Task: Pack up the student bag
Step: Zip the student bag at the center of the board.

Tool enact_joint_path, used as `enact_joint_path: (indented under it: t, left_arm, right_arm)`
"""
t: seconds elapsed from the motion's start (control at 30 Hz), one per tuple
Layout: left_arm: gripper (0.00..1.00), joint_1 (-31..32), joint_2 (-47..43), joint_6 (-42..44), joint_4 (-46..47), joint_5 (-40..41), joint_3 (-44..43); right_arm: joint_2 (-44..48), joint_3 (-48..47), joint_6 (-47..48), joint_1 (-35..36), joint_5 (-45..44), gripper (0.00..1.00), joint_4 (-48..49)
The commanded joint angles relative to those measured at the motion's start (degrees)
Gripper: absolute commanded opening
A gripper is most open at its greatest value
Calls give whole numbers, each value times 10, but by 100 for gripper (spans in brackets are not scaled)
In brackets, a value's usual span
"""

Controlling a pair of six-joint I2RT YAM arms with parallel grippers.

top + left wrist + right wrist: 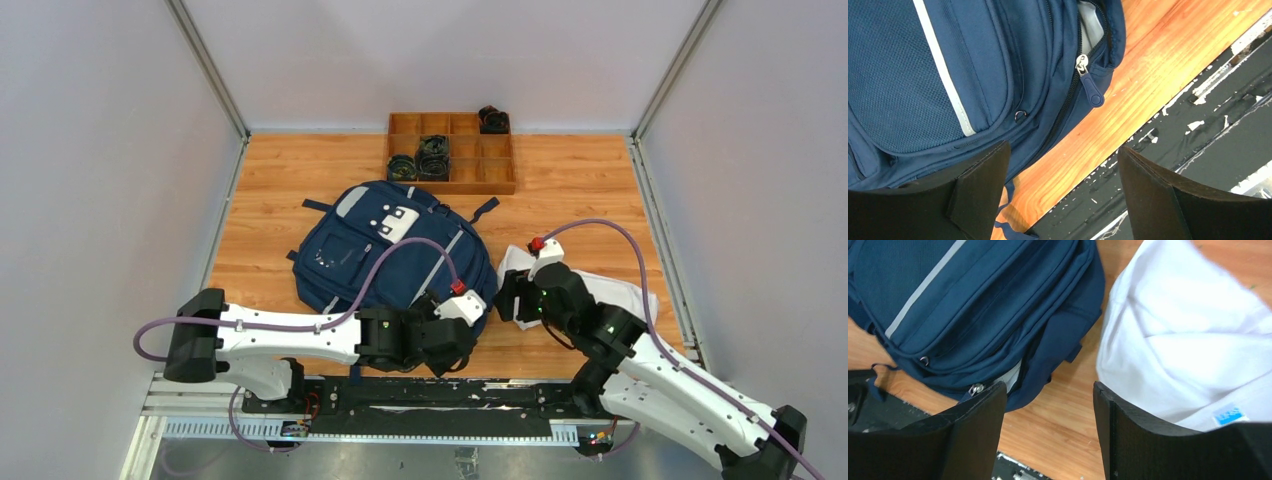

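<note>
**A:** Any writing you can read?

**B:** Hardly. The white garment (1173, 340) carries one small blue tag (1230, 415) near its edge. There is pale lettering on it, too blurred to make out. The student bag (390, 250) has one grey-white front patch (397, 222) with a few dark marks, but no letters I can read.

**A:** Where does the bag lie?

**B:** Flat on the table (270, 200), front side up, about mid-table. It sits between the wooden tray (452, 187) at the far edge and the two arms. The garment lies just beside it on the right, with a strip of bare wood between them at the near side.

**A:** Counts?

**B:** One bag, one garment, one tray. The tray's compartments hold dark rolled bundles (433, 157), at least three: one in the far right corner, the rest towards the left. What they are I can't tell. From above, two light stripes show on the bag. The left wrist view shows one stripe (943, 70), one small metal ring (1019, 116) and one blue zip pull (1091, 91). The pull hangs at a partly open zip with grey lining behind it.

**A:** And the grippers?

**B:** The left gripper (1063, 155) hangs at the bag's near corner with its jaws spread and nothing between them. The right gripper (1048, 390) also stands with its jaws apart and grasps nothing. One of its fingers is over the bag's edge, the other over the garment.
</note>
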State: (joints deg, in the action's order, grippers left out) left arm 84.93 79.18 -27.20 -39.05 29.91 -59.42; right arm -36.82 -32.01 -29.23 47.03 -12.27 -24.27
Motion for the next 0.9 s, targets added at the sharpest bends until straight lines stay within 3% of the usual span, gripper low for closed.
enact_joint_path:
  t: [0.0,0.2,0.57,0.87]
  left_arm:
    - [84,-19,-12,-29,38,0,32]
    - [83,-56,-44,-43,84,-66,108]
    - [78,-76,-87,-75,163,-50,205]
    - [61,-114,-99,-55,222,-77,237]
  right_arm:
    - [-5,22,-53,-1,73,66,3]
    - [-19,70,-181,19,140,61,68]
    - [-129,11,-267,101,72,53,35]
    - [-155,2,-334,102,114,51,87]
